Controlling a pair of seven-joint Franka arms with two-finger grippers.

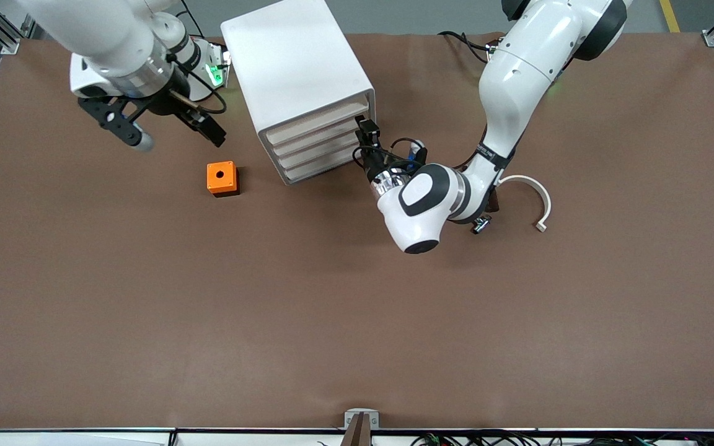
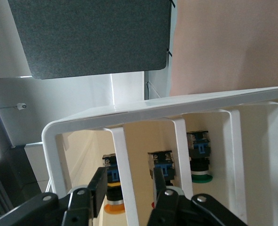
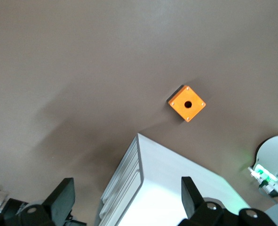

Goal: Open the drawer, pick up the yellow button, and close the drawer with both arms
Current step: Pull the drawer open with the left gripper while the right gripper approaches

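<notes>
Drawer (image 1: 317, 121), a shallow off-white tray, meets the left claw (image 1: 366, 131), fingers apart; right claw (image 1: 168, 133) gapes over brown table.

No readable text, label, brand, number or sign anywhere.

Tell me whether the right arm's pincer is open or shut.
Open: the right pincer, over the table beside the cabinet, holds nothing, fingers wide apart. The left pincer is at the top drawer.

You look down from high across the table (image 1: 357, 322); both wrist cameras share the cabinet (image 1: 298, 74), yours on the left closest.
</notes>
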